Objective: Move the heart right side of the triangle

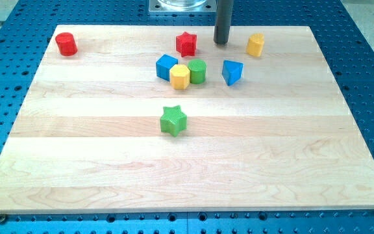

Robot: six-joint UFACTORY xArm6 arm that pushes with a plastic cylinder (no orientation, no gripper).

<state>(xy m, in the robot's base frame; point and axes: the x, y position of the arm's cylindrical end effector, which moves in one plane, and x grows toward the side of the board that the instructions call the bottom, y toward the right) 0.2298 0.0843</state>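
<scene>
A yellow block (256,45), which looks heart-shaped, sits near the view's top, right of centre. A blue triangle block (232,71) lies below and to the left of it, apart from it. My tip (221,43) rests on the board between the red star (186,43) and the yellow heart. It is above the blue triangle and touches no block.
A blue cube (166,67), a yellow hexagon (180,76) and a green cylinder (197,71) cluster left of the triangle. A green star (173,120) lies mid-board. A red cylinder (65,43) stands at the top left. The wooden board (187,182) lies on a blue perforated table.
</scene>
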